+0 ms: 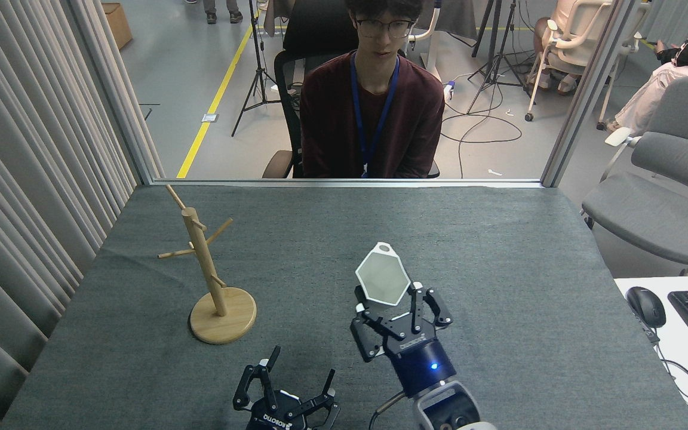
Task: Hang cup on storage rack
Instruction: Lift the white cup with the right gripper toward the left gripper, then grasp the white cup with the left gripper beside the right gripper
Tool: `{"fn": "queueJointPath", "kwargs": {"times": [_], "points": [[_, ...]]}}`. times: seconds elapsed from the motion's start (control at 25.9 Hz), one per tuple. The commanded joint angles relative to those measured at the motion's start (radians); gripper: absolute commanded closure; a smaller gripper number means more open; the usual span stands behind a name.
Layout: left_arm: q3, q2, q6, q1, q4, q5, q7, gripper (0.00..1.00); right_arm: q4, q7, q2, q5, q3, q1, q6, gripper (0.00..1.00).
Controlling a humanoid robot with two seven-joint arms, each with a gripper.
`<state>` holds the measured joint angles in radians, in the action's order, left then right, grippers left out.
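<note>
Right gripper (pixel 396 310) clamped on the cup (pixel 383 279), raised near table centre; left gripper (pixel 287 397) spread, empty. Storage rack (pixel 206 269) at nine o'clock of cup. Best carried level, hole tab lined up with an upward peg, then lowered gently.

Our right arm comes up from the bottom edge, right of centre, leaning up and to the left, a blue light glowing on its dark wrist. Our right claw (pixel 393 300) is clamped on the cup (pixel 382 278), held clear above the tabletop (pixel 499 239). Our left claw (pixel 296 371) sits low at the bottom edge, just left of the right arm, its black fingers (pixel 265 365) spread wide apart and holding nothing.
</note>
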<state>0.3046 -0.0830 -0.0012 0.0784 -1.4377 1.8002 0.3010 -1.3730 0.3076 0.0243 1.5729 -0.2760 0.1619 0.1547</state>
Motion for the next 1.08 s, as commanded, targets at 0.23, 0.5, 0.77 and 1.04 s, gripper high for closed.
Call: {"fn": "queueJointPath", "kwargs": {"times": [0.23, 0.5, 0.77, 1.04], "points": [[0.008, -0.001, 0.009, -0.014, 0.019, 0.005, -0.002, 0.01, -0.026, 0.004, -0.107, 0.133, -0.097, -0.111, -0.015, 0.39], [0.008, -0.003, 0.009, -0.017, 0.020, 0.005, 0.000, 0.01, -0.058, 0.004, -0.110, 0.139, -0.132, -0.176, -0.021, 0.39], [0.005, -0.003, 0.009, -0.029, 0.023, 0.004, 0.000, 0.01, -0.078, 0.005, -0.107, 0.168, -0.186, -0.228, -0.060, 0.39], [0.004, 0.002, 0.009, -0.031, 0.022, 0.004, -0.007, 0.42, -0.077, 0.005, -0.107, 0.168, -0.203, -0.234, -0.078, 0.39]]}}
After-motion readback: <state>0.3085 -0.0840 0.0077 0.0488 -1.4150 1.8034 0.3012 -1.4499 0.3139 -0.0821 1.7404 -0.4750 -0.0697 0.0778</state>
